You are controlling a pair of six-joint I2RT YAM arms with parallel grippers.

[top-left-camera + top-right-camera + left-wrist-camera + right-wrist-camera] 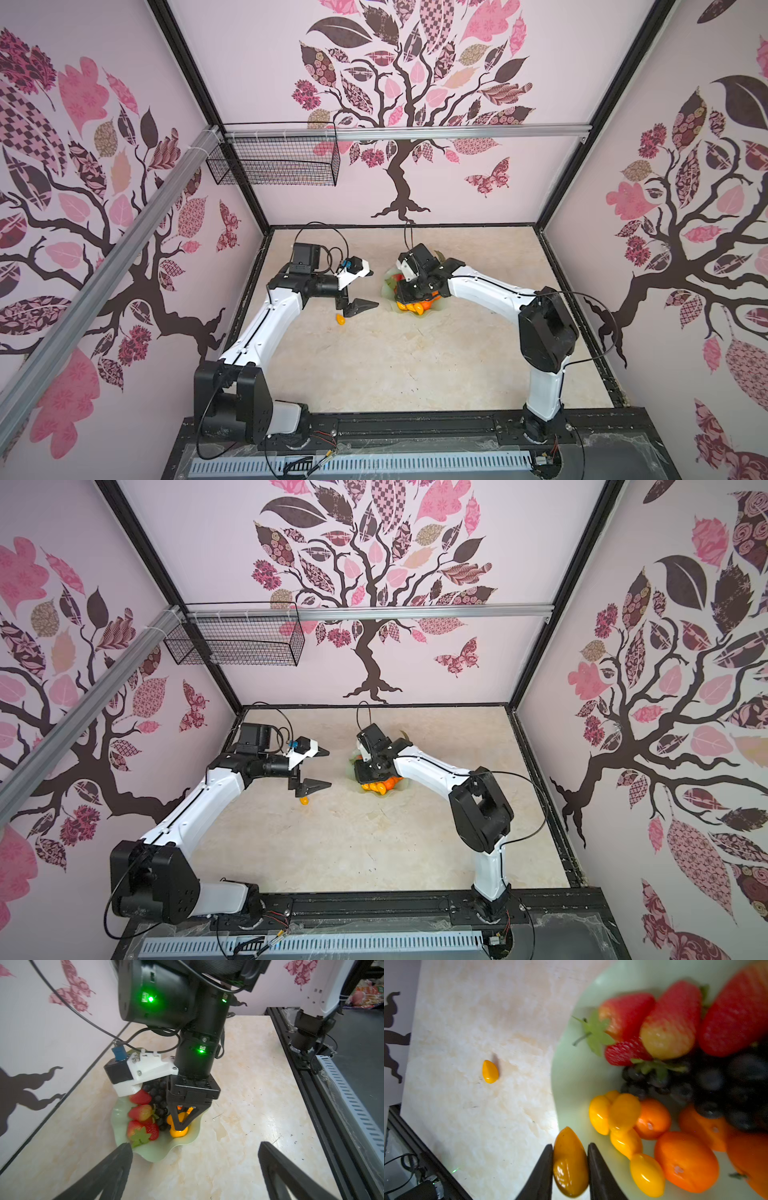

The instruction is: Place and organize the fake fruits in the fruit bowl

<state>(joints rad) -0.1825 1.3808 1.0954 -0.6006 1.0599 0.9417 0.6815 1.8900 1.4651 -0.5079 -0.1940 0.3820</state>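
Right claw point(570, 1145) is down over the fruit bowl point(571, 1076) and it's got one: a kumquat point(570, 1167) pinched between the two black fingers, both pressed against its sides, the pointed end poking out past the tips. In the right wrist view that fruit sits right across the line of the bowl's pale green rim; can't tell whether it touches the dish. From the left wrist view the same claw point(180, 1126) points down at a slant into the bowl.

The bowl is nicely filled. The strawberries point(141, 1112) are bunched together on one side, the dark grape bunch point(158, 1095) sits in the middle touching them, and the tangerines point(686, 1161) are packed in beside a cluster of yellow kumquats point(646, 1174) on the other side.

Over on the left, the left claw point(329, 769) hangs above the tabletop point(415, 365) with its jaws spread wide and nothing between them. It sits just beside the bowl, fingers aimed toward it.

And one straggler! A loose kumquat point(340, 319) lies alone on the bare tabletop, clear of the bowl, close by the left claw's lower finger in both top views, also seen here point(304, 800)
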